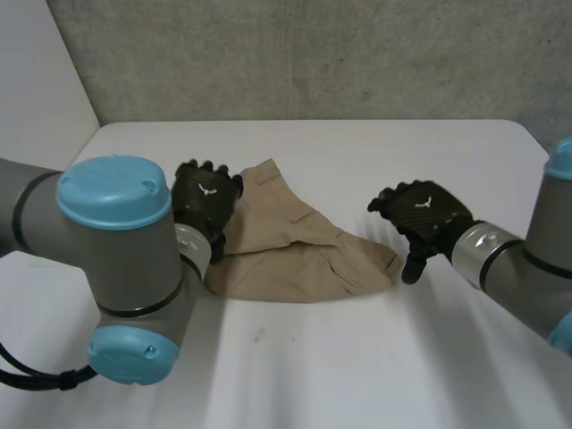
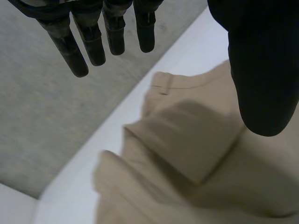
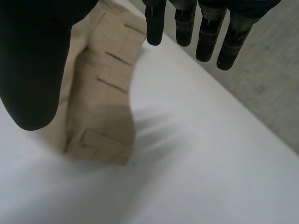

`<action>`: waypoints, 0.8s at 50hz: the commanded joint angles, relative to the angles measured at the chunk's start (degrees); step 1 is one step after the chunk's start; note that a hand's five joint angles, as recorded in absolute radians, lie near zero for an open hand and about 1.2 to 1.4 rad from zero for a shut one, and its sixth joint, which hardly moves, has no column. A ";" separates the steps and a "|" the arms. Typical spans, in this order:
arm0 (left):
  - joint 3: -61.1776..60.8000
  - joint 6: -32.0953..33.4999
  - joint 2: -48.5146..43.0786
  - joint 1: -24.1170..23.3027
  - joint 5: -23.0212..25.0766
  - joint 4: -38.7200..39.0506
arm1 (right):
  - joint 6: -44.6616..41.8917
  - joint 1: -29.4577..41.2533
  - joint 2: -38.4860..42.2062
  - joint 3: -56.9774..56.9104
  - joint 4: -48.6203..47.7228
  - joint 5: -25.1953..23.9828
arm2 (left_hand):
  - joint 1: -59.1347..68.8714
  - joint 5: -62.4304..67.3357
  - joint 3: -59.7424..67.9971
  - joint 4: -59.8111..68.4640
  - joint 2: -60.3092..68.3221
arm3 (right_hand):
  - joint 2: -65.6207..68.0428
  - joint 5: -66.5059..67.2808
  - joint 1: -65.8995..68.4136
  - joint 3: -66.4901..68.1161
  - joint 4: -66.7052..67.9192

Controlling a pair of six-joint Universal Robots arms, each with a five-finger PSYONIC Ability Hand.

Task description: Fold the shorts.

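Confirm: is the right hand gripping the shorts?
No. The right hand has straight fingers holding nothing; the shorts lie on the table beside it.

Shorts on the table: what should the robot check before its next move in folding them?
1. Left hand empty: ok, open over one end of the shorts.
2. Right hand empty: ok, open beside the shorts' other end.
3. Shorts wholly on the table: ok.
4. Shorts lying flat: not ok, one part lies rumpled over another.
5. Left hand touching the cloth: no, it is above it.
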 commanded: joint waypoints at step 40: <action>8.55 -4.62 -3.48 4.64 5.82 2.04 | 14.04 4.70 10.42 -2.18 -13.57 1.80 | 64.52 65.84 64.83 65.20 65.17 | 67.48 66.28 69.32 67.62 66.56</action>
